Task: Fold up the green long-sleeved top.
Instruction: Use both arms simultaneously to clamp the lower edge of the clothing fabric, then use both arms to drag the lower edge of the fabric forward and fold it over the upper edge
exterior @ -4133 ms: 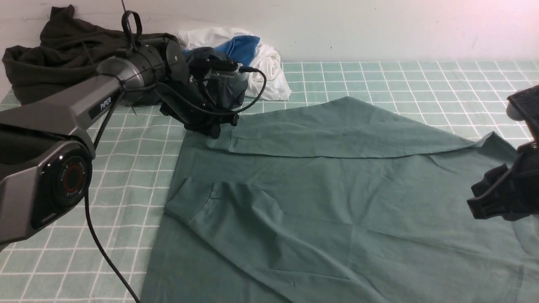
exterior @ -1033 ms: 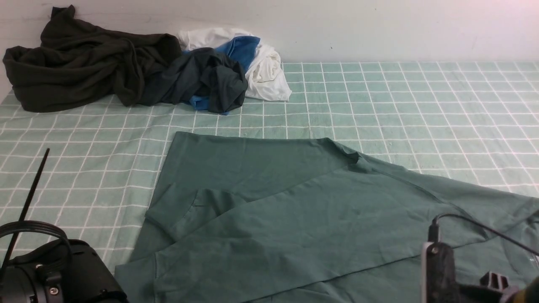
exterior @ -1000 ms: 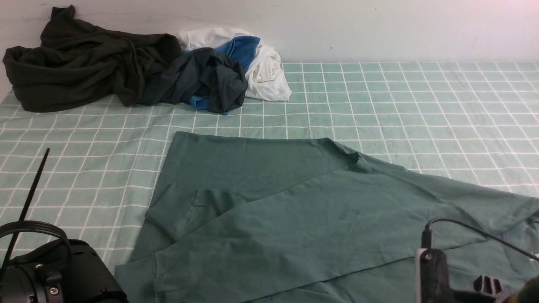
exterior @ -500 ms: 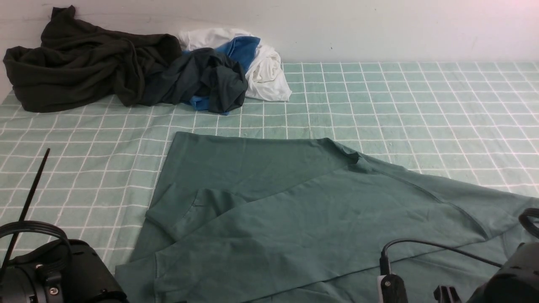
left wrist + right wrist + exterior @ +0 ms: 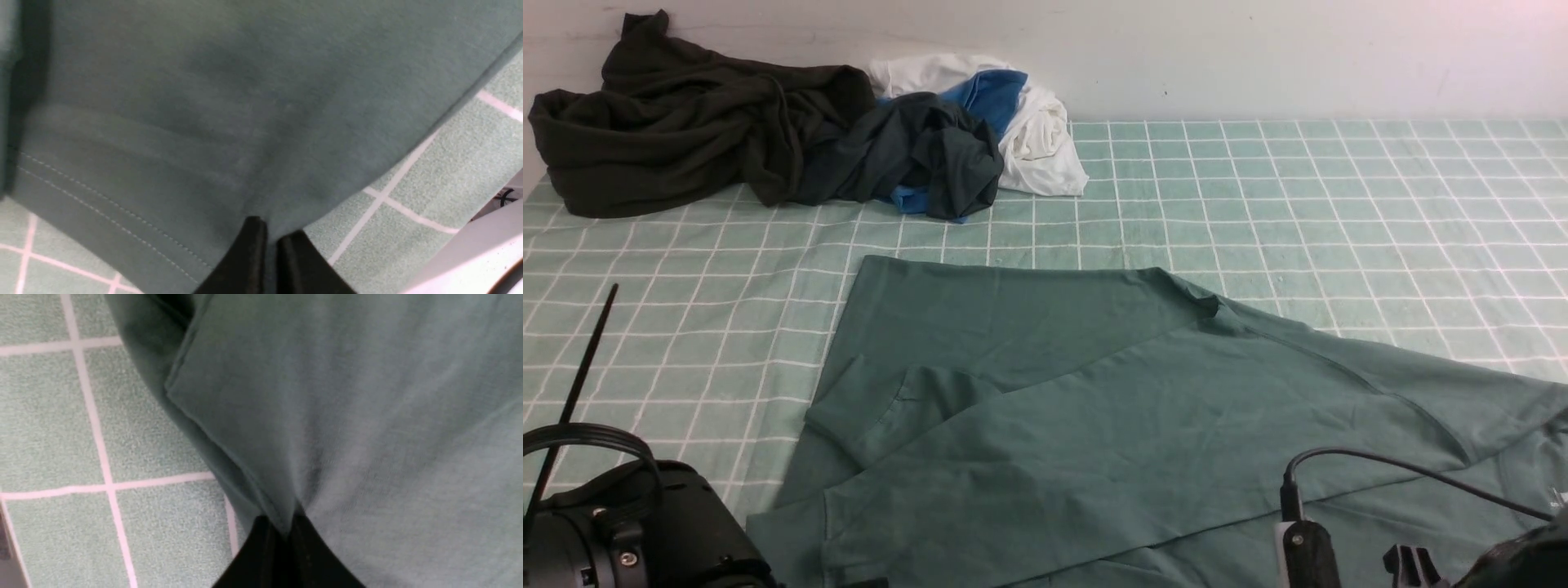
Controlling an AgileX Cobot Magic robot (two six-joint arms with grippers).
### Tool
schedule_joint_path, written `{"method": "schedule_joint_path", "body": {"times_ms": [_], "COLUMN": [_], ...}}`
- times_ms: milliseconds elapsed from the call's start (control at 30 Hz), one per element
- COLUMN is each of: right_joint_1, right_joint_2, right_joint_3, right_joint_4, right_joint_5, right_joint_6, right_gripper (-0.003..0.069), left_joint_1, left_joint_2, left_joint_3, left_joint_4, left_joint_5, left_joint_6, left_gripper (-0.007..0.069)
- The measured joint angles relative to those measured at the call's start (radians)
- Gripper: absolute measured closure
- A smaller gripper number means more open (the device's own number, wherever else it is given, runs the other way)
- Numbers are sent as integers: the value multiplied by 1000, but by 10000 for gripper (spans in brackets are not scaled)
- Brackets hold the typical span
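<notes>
The green long-sleeved top [image 5: 1094, 408] lies partly folded on the checked cloth in the front view, its far part doubled toward me and a cuffed sleeve [image 5: 874, 408] lying across it at the left. My left gripper [image 5: 271, 230] is shut on the top's hemmed edge [image 5: 122, 204] at the near left corner. My right gripper [image 5: 284, 522] is shut on a pinched fold of the top [image 5: 327, 416] at the near right. In the front view only the left arm's body [image 5: 629, 531] and the right arm's body [image 5: 1307, 555] show at the bottom edge.
A very dark olive-black garment [image 5: 678, 122], a dark charcoal garment [image 5: 915, 155] and a white and blue bundle [image 5: 1013, 114] lie piled at the back left by the wall. The green checked cloth [image 5: 1339, 204] covers the table.
Since 4.1 s ago both arms have drawn back to the near edge, the left one pulling the top's far part over toward me. In the last second the right arm has shifted slightly; the top barely moves.
</notes>
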Motion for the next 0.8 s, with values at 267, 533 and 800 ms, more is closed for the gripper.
{"method": "schedule_joint_path", "body": {"times_ms": [267, 533, 800], "right_joint_1": [0, -78, -290], "right_joint_2": [-54, -60, 85], "right_joint_3": [-24, -249, -558], "right_joint_4": [-75, -196, -167], "right_joint_5": [34, 146, 109], "right_joint_6": [102, 168, 8], "right_gripper": [650, 650, 650], "left_joint_1": [0, 154, 370], "left_joint_2": [0, 3, 144], "left_joint_3": [-86, -268, -629], "left_joint_4": [18, 105, 111], "left_joint_5": [49, 110, 27], "left_joint_6": [-6, 1, 167], "left_gripper": [618, 612, 607]}}
